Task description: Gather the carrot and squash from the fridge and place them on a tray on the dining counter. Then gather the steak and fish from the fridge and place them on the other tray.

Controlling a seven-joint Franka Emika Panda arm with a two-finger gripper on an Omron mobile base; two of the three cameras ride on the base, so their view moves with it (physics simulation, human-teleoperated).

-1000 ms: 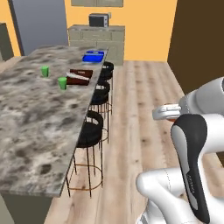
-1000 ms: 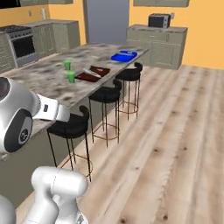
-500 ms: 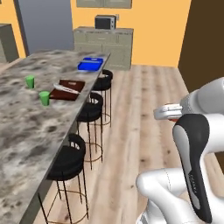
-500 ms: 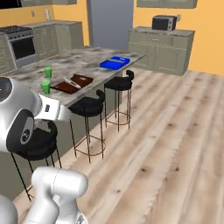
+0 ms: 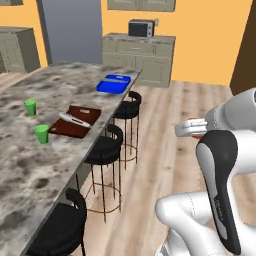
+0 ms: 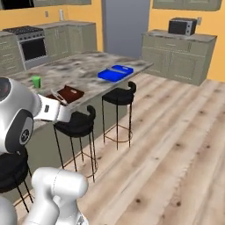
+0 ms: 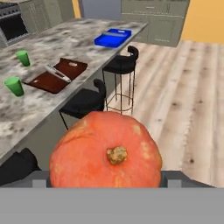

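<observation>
A round orange squash [image 7: 105,151] with a brown stem scar sits right in front of the hand camera, and my gripper [image 7: 104,178] is shut on it, its dark fingers just showing at either side. On the marble dining counter [image 5: 30,165] lie a blue tray [image 5: 114,83] [image 6: 115,73] [image 7: 113,37] and a dark brown tray [image 5: 75,120] [image 6: 67,94] [image 7: 57,74] with a pale long thing on it. A grey door [image 5: 71,31] [image 6: 125,22] stands behind the counter. Carrot, steak and fish are out of view.
Two green cups [image 5: 30,106] [image 5: 42,134] stand on the counter near the brown tray. Black bar stools [image 5: 127,107] [image 5: 102,150] [image 5: 57,230] line the counter's near side. Open wooden floor [image 6: 176,145] lies to the right. A microwave [image 5: 141,28] sits on the back cabinets.
The whole picture has shifted, so the base has moved: counter, trays and stools now look closer and sit differently in frame. The arm keeps the same pose relative to the base.
</observation>
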